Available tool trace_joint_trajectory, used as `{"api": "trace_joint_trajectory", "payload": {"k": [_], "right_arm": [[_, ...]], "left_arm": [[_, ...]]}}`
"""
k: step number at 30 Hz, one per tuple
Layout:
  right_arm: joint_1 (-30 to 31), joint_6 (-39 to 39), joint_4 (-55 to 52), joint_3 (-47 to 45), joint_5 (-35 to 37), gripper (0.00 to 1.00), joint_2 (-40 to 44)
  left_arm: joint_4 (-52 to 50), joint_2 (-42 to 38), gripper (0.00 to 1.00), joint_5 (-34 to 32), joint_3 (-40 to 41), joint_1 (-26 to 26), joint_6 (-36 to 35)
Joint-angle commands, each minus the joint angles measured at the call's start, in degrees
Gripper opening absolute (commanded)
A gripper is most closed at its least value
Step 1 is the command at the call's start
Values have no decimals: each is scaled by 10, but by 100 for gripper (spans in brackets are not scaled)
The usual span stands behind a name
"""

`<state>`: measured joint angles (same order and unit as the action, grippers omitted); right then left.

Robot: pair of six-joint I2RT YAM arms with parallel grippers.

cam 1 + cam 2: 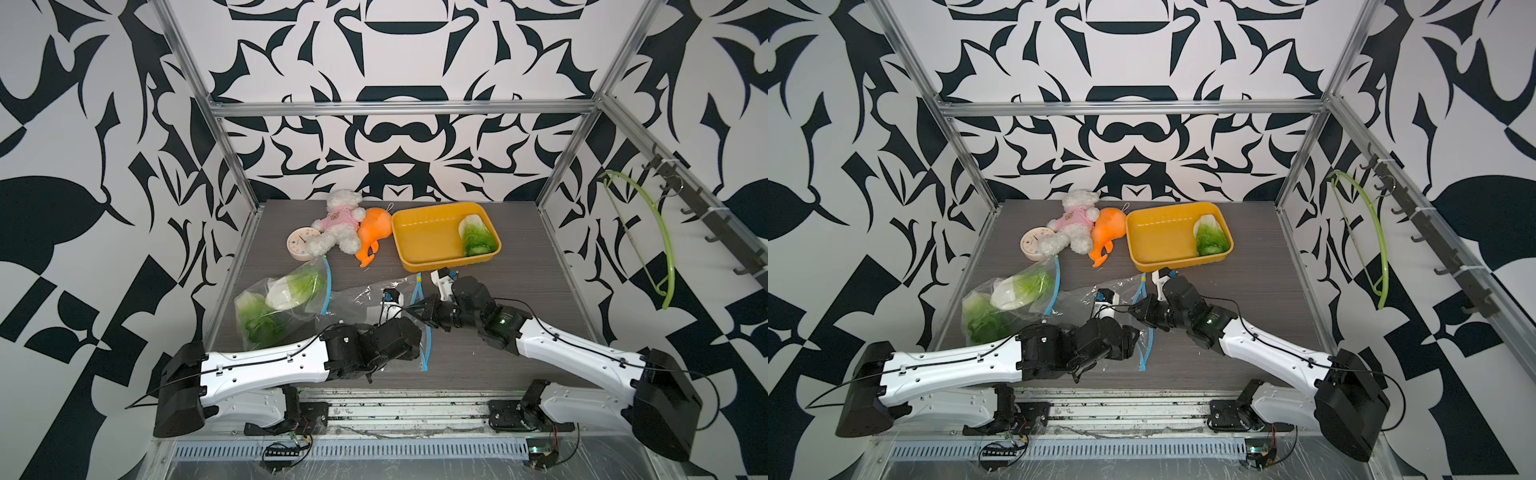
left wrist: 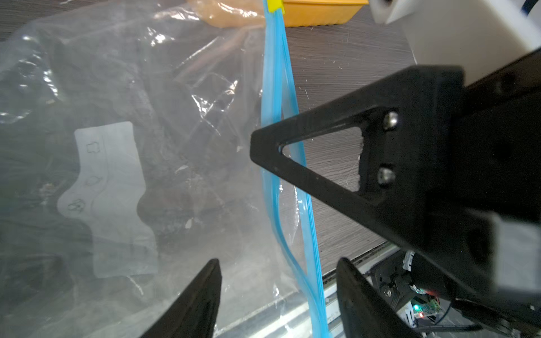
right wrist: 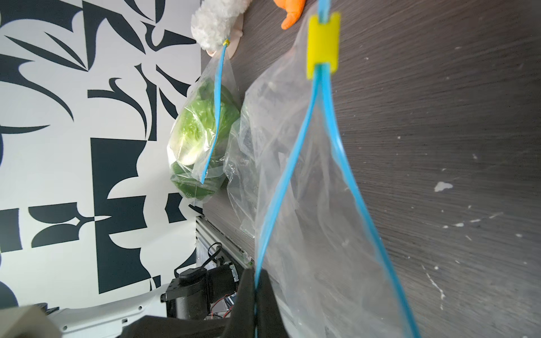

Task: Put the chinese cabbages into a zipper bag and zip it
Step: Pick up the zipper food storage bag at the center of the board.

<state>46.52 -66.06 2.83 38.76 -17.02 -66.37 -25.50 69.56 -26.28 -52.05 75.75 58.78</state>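
Clear plastic zipper bag (image 2: 146, 87), empty, is lying on the dark wood-grain bench (image 1: 519, 299). Its frosted white label patch (image 2: 111, 199) is showing only tiny outline icons and no readable words. The right jaws are clamping its blue zip strip (image 3: 285, 181), while the left jaws are standing apart near that strip. Two white-stemmed green chinese cabbages (image 1: 282, 295) are sitting in a second clear bag (image 1: 309, 309), and a third cabbage (image 1: 476, 239) is lying in the yellow tray (image 1: 415, 245).

On table (image 1: 534, 266), at 1 o'clock: tray (image 1: 428, 237), cabbage (image 1: 476, 241) in its 3 o'clock end. At 11 o'clock: teddy bear (image 1: 338, 220), plush toy (image 1: 374, 228) at its 3, small clock (image 1: 297, 245) at its 8. At 9 o'clock: full bag (image 1: 309, 305), two cabbages (image 1: 266, 322) inside. Middle: empty bag (image 1: 357, 297), just beside full bag.
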Motion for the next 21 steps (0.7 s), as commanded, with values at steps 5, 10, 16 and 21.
{"api": "trace_joint_trajectory", "payload": {"k": [5,10,16,21], "right_arm": [[31,-47,38,12,54,0,34],[50,-53,45,13,71,0,37],[57,-57,52,13,77,0,30],[57,-47,44,19,78,0,30]], "left_arm": [[41,2,60,-53,20,0,22],[49,6,55,-78,24,-1,13],[52,11,42,-92,22,-17,7],[46,18,31,-96,17,-29,-2]]}}
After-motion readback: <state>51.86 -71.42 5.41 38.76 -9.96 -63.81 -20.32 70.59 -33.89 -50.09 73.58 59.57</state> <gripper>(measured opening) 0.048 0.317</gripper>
